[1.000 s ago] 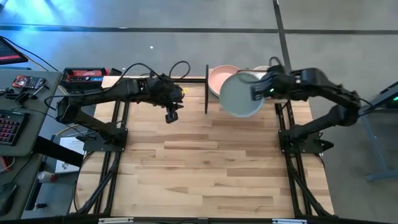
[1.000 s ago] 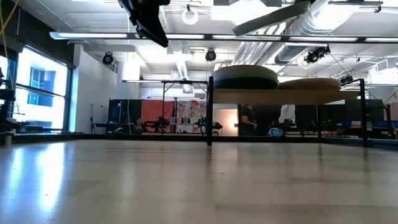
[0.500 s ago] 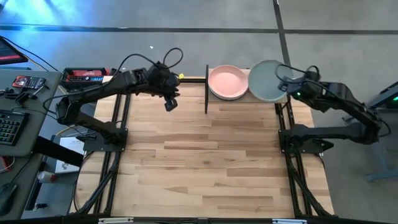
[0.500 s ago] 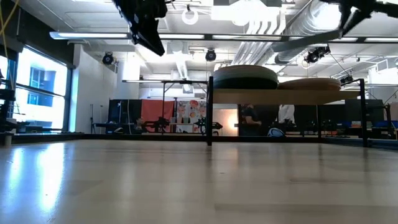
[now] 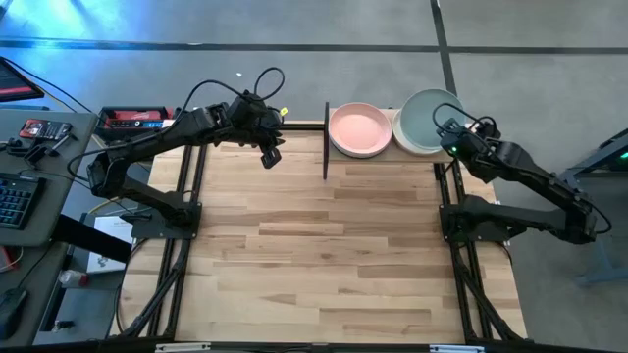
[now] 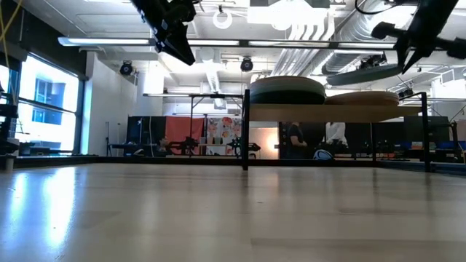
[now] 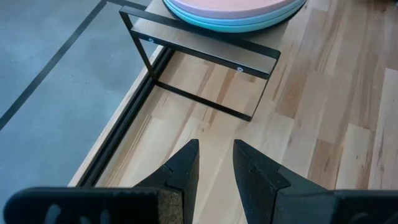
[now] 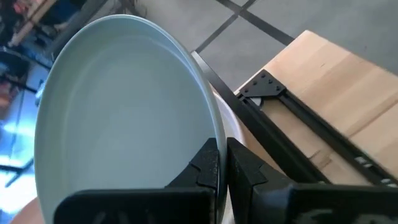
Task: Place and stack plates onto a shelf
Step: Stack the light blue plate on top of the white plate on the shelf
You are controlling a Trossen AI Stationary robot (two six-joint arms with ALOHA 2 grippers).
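Here my right gripper (image 5: 444, 128) pinches the mint plate's (image 5: 422, 120) rim, holding it above the shelf's (image 6: 291, 112) right-hand stack, beside the pink-topped stack (image 5: 357, 128). My left gripper (image 5: 268, 155), fingers slightly parted and empty, hangs left of the shelf.

The shelf (image 5: 388, 157) on the table (image 5: 324, 255) carries two plate stacks (image 6: 287, 91).

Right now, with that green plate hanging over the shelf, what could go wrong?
The right gripper pinches the mint green plate only by its rim, so it might slip or tip out. In the low view the plate hangs tilted above the right-hand stack; released like that, it could land askew or slide off the shelf. The left gripper waits empty beside the shelf.
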